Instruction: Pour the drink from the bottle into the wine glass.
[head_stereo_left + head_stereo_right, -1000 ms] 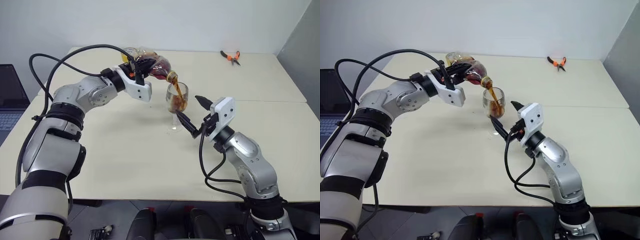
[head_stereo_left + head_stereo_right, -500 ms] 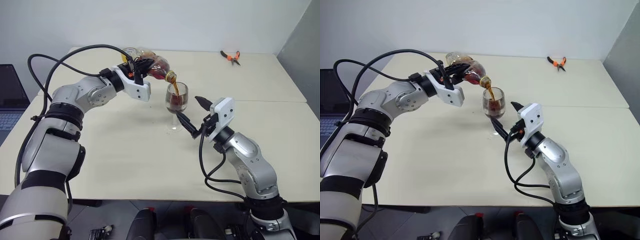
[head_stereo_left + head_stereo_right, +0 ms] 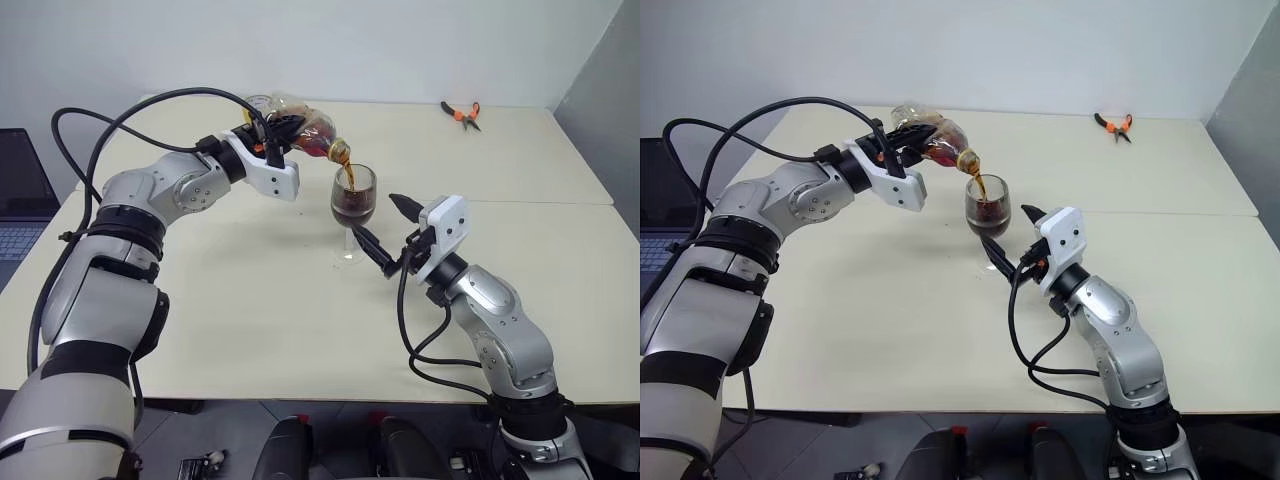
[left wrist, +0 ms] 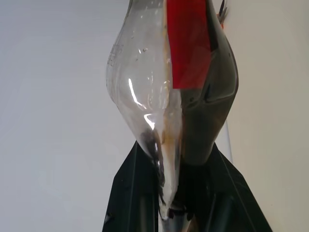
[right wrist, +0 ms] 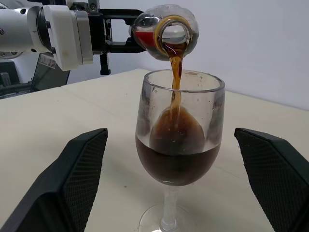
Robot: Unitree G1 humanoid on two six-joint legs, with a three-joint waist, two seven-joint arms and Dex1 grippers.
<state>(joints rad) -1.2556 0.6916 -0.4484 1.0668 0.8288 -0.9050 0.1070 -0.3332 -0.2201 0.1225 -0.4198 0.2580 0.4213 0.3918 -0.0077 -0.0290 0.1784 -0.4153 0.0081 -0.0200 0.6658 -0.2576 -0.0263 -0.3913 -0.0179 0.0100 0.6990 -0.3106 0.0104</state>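
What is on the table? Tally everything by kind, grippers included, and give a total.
Bottles: 1, the bottle, tilted, held in the shut left gripper
Glasses: 1, the wine glass, part full of the drink
Pliers: 1, orange-handled pliers
Tape rolls: 1, yellow tape roll behind the bottle
Grippers: 2, including the open right gripper
Total: 6

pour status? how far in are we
Done: cap is off, and the left gripper has the bottle gripped and tipped over the wine glass.
In hand: the drink is streaming from the bottle's mouth into the bowl, which is roughly a third full. The right gripper sits open either side of the glass, not touching.
Left: finish pouring, then right the bottle.
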